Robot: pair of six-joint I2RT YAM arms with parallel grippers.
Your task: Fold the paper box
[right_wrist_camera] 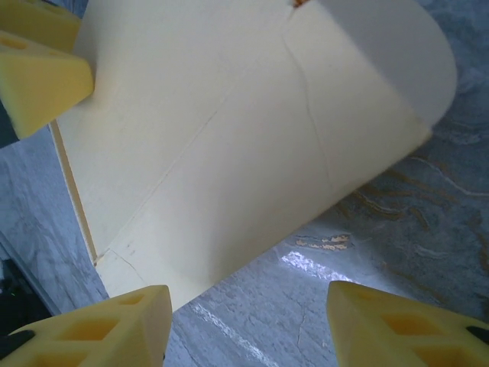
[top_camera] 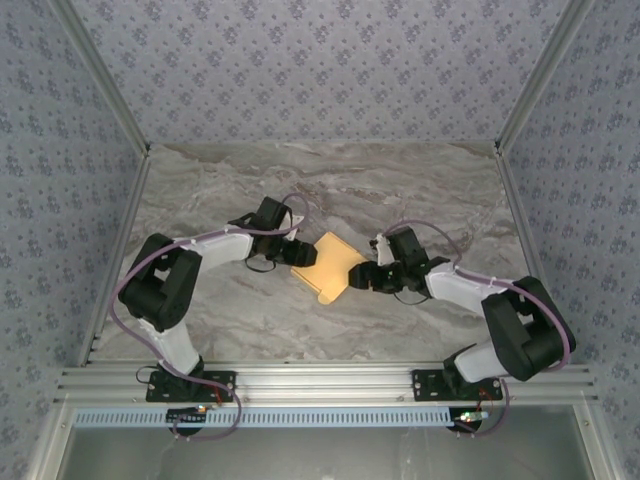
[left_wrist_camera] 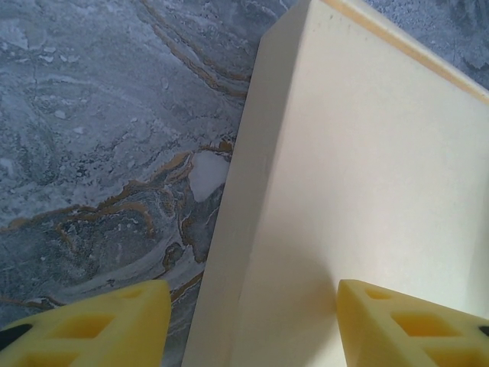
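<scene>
One fixed overhead camera, two close wrist cameras.
The top view looks down from behind the arm bases (top_camera: 190, 382), at its lower edge, over the whole table (top_camera: 400, 190). Each wrist view looks past its own fingers (left_wrist_camera: 99, 325) (right_wrist_camera: 99, 329), very near the surface. All three share the paper box (top_camera: 325, 268) (left_wrist_camera: 367, 168) (right_wrist_camera: 229, 138), mid-frame from above.
</scene>
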